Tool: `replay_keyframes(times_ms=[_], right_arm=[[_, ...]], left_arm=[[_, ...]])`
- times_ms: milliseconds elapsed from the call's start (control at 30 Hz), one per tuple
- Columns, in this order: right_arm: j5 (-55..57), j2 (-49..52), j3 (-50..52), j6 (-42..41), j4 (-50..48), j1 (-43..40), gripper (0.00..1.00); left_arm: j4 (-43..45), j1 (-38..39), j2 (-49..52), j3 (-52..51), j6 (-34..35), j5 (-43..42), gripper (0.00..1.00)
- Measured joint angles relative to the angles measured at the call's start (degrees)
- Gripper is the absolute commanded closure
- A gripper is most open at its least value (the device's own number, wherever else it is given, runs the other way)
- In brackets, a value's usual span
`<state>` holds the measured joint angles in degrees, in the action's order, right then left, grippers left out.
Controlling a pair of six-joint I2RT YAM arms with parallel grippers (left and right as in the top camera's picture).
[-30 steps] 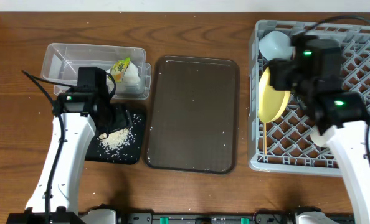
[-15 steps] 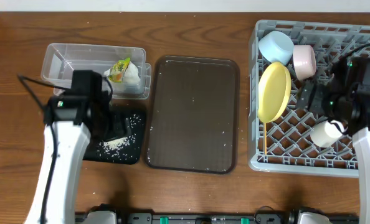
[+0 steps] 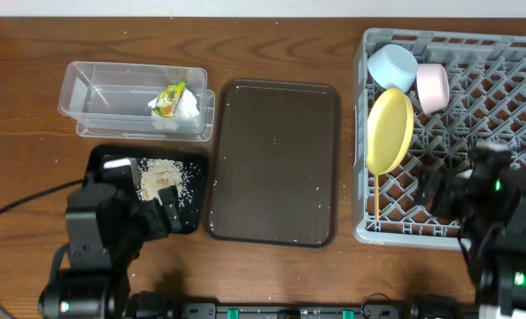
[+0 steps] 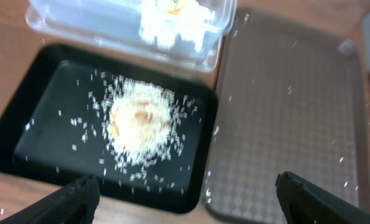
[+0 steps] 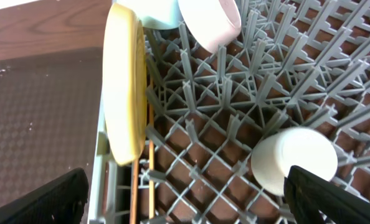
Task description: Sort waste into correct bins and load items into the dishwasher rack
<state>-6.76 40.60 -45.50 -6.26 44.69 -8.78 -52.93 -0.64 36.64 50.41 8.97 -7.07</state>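
Loose rice (image 3: 161, 177) (image 4: 141, 118) lies heaped in the black tray (image 3: 99, 159) (image 4: 10, 134). In the clear tub (image 3: 112, 93) (image 4: 91, 22) lie the wrapper (image 3: 167, 97) and the tissue (image 3: 188, 106) (image 4: 166, 28). The grey rack (image 3: 511, 53) (image 5: 235, 124) holds the yellow plate (image 3: 390, 130) (image 5: 124, 87) on edge, the blue bowl (image 3: 393, 66) (image 5: 160, 12), the pink bowl (image 3: 432, 86) (image 5: 213, 25), the cup (image 5: 291, 158) and the chopsticks (image 3: 379, 199) (image 5: 137, 193). My left gripper (image 3: 148, 208) (image 4: 194, 205) hangs open and empty over the black tray's near edge. My right gripper (image 3: 462, 190) (image 5: 191, 202) is open and empty above the rack's front.
A dark brown serving tray (image 3: 276, 159) (image 4: 284, 112) (image 5: 42, 118) with a few stray grains lies between the black tray and the rack. Both arms sit near the table's front edge.
Both arms have drawn back toward the front edge. The left gripper left the rice and the right one left the plate, which stays standing in the rack. Both jaws opened wider.
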Motion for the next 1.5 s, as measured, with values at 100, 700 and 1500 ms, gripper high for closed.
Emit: replay_keyframes(times_ms=[100,700,1500], right_arm=[[-0.1,-4.2,2.4,0.0,0.9,0.0,0.01],[-0.1,-5.5,3.1,0.4,11.7,0.0,0.01],[-0.3,-29.5,30.4,1.6,-32.7,7.4,0.01]], left_arm=[[0.3,0.0,-1.6,0.0,0.0,0.0,0.06],[0.0,0.0,-2.1,-0.2,0.0,0.0,0.06],[0.0,0.0,-2.1,-0.3,0.0,0.0,0.05]])
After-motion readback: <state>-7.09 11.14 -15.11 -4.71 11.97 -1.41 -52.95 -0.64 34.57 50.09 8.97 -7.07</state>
